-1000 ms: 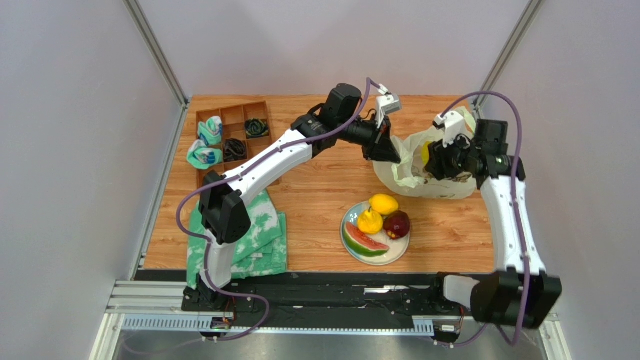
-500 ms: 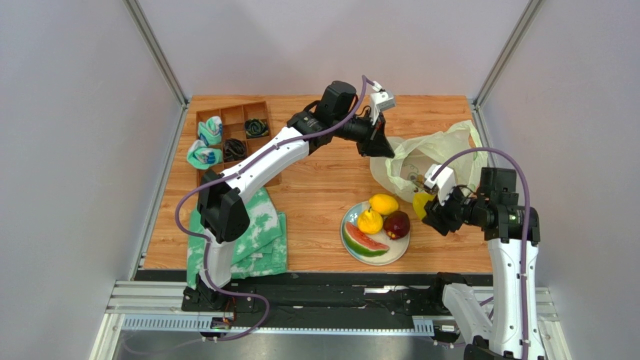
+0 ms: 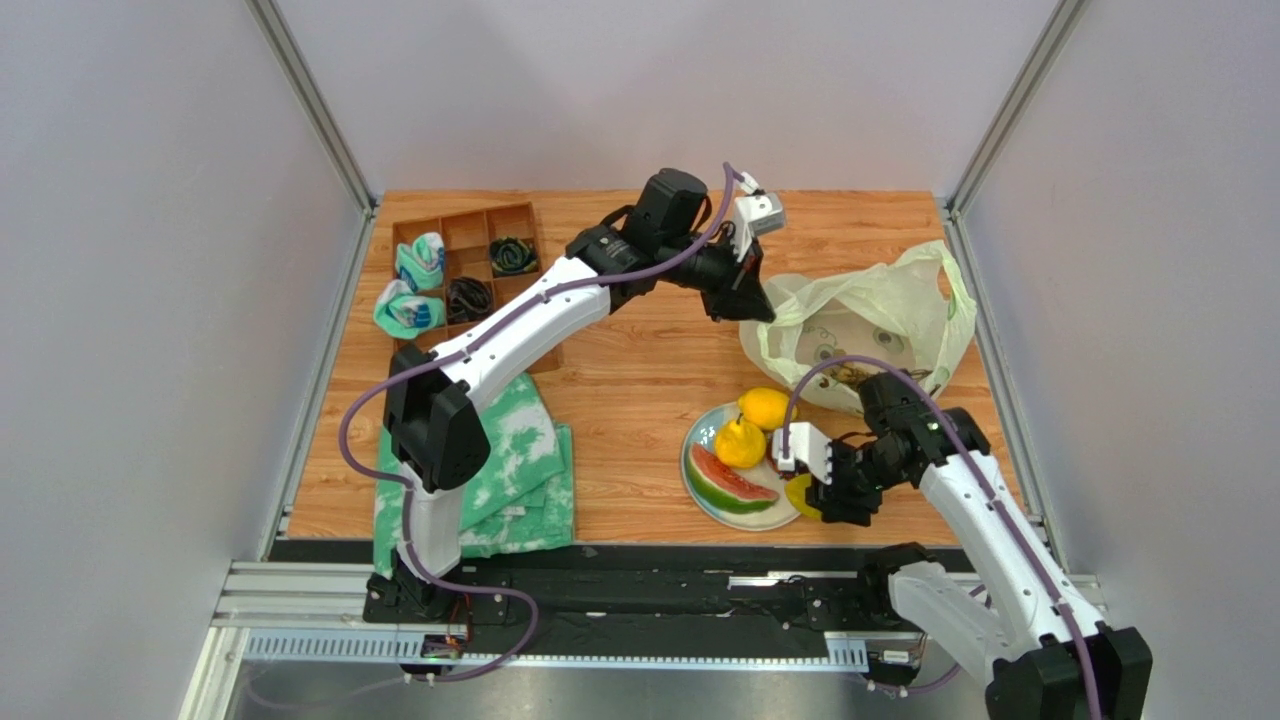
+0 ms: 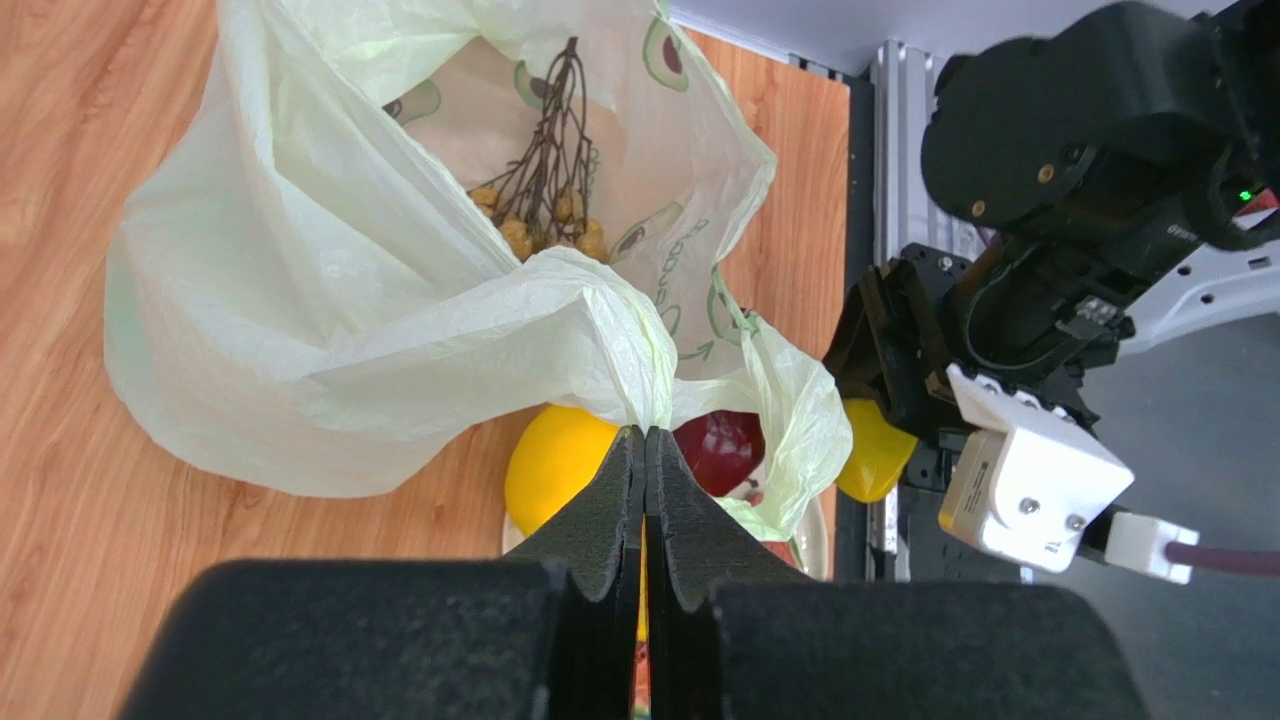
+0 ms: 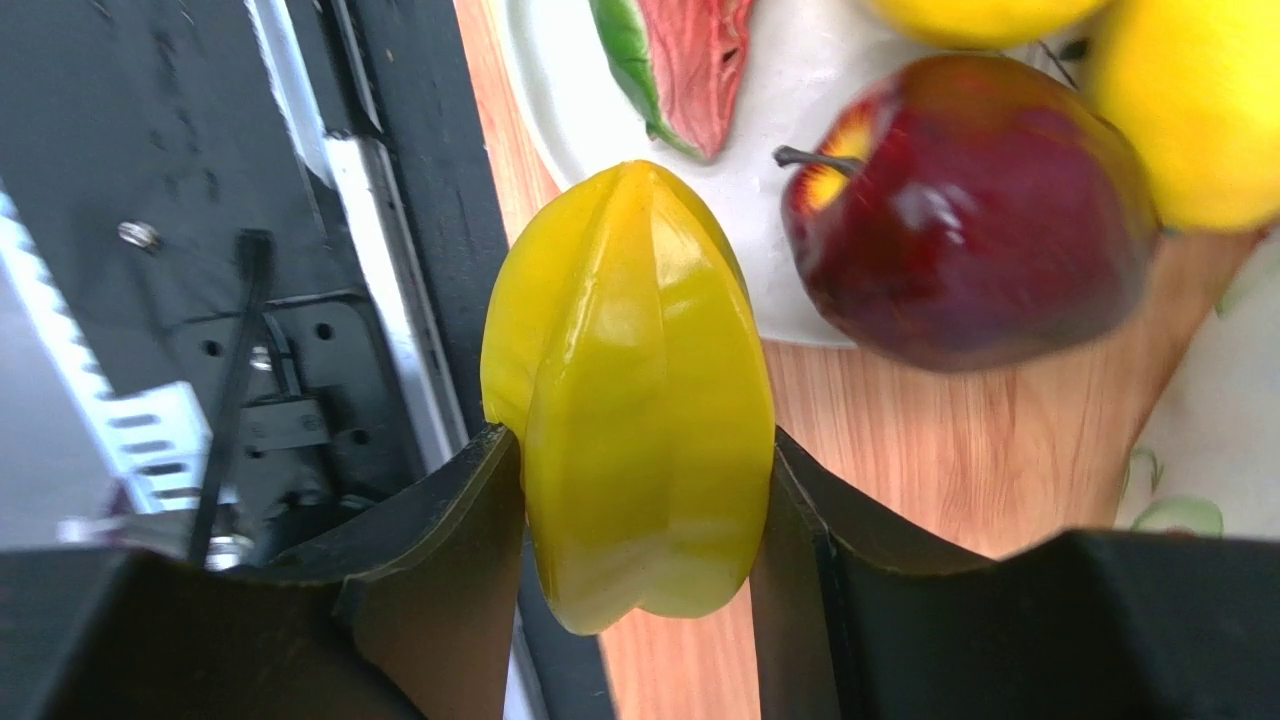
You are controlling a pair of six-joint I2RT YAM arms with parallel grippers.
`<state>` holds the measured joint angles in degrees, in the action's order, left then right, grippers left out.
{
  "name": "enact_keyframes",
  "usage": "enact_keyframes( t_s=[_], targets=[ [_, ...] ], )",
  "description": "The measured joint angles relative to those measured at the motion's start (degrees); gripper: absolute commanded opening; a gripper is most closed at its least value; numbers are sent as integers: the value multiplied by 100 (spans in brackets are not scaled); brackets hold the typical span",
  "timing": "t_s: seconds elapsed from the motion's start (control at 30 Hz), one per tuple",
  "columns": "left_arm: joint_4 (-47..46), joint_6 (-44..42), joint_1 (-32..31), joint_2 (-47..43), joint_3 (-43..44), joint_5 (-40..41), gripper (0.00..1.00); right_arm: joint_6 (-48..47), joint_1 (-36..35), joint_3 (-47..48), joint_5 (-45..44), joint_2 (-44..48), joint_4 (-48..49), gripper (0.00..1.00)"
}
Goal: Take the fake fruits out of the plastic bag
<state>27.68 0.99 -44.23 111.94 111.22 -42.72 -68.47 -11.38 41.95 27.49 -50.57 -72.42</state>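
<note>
The plastic bag (image 3: 879, 308) lies at the back right with its mouth held up. My left gripper (image 3: 756, 308) is shut on the bag's edge (image 4: 643, 435). A bunch of small brown balls (image 4: 549, 165) lies inside the bag. My right gripper (image 3: 822, 495) is shut on the yellow-green oval fruit (image 5: 639, 390) and holds it over the table, just right of the plate (image 3: 706, 503). The plate holds the lemon (image 3: 768, 405), pear (image 3: 738, 443), watermelon slice (image 3: 729, 483) and apple (image 5: 969, 210). My right wrist hides the apple in the top view.
A wooden divided tray (image 3: 466, 225) with rolled cloths and black cables stands at the back left. A green-and-white folded cloth (image 3: 519, 465) lies at the front left. The black rail (image 3: 646, 578) runs along the table's front edge.
My right gripper has left the bag with the yellow-green fruit and swung forward to the plate's right side. My left gripper has pulled the bag's edge slightly left.
</note>
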Motion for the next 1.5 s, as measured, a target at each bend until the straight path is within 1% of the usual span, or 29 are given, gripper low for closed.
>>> enact_keyframes(
  t_s=[0.07,0.13,0.2,0.27,0.37,0.4,0.47,0.5,0.6,0.73,0.87,1.0,1.1,1.13,1.17,1.23,1.27,1.33,1.43,1.47,1.5],
  targets=[
    [35,-85,0,-37,-42,31,0,-35,-299,-282,-205,2,330,46],
    [68,-144,0,-61,-83,50,0,-37,-511,-450,-352,-4,575,51],
    [96,-166,0,-63,-103,68,0,-24,-743,-553,-533,-87,861,60],
    [133,-199,0,-63,-109,92,0,50,-920,-599,-667,-232,1145,63],
    [133,-240,0,-66,-114,116,0,229,-1047,-619,-802,-404,1545,74],
    [136,-249,0,-68,-116,129,0,275,-1084,-616,-822,-448,1668,85],
    [136,-267,0,-79,-144,133,0,411,-1207,-616,-909,-544,1867,90],
    [138,-269,0,-83,-155,136,0,450,-1274,-616,-933,-590,1926,90],
    [146,-278,0,-90,-188,136,0,575,-1438,-616,-1001,-671,2052,90],
    [146,-280,0,-92,-201,129,0,669,-1456,-590,-1104,-570,2009,90],
    [146,-278,0,-92,-201,111,0,695,-1460,-361,-1259,-192,1506,86],
    [146,-275,0,-92,-201,96,0,695,-1423,61,-1469,382,879,85],
    [149,-269,2,-92,-199,87,0,721,-1285,509,-1543,863,619,88],
    [149,-264,2,-92,-199,79,0,811,-1224,660,-1569,990,625,88],
    [149,-262,4,-92,-199,74,0,920,-1163,802,-1596,1108,691,83],
    [151,-249,11,-92,-190,57,0,1191,-997,1045,-1598,1178,848,79],
    [153,-243,13,-92,-179,52,0,1388,-872,1185,-1593,1143,988,75],
    [175,-229,15,-92,-140,13,0,1749,-492,1464,-1478,890,1241,73],
    [175,-208,28,-92,-118,-55,0,2511,413,2041,-1174,20,1773,65],
    [179,-192,42,-92,-125,-74,0,2769,660,2269,-1086,-358,1923,60],
    [179,-177,46,-92,-138,-96,0,2955,813,2439,-1054,-647,2048,58]
  ],
)
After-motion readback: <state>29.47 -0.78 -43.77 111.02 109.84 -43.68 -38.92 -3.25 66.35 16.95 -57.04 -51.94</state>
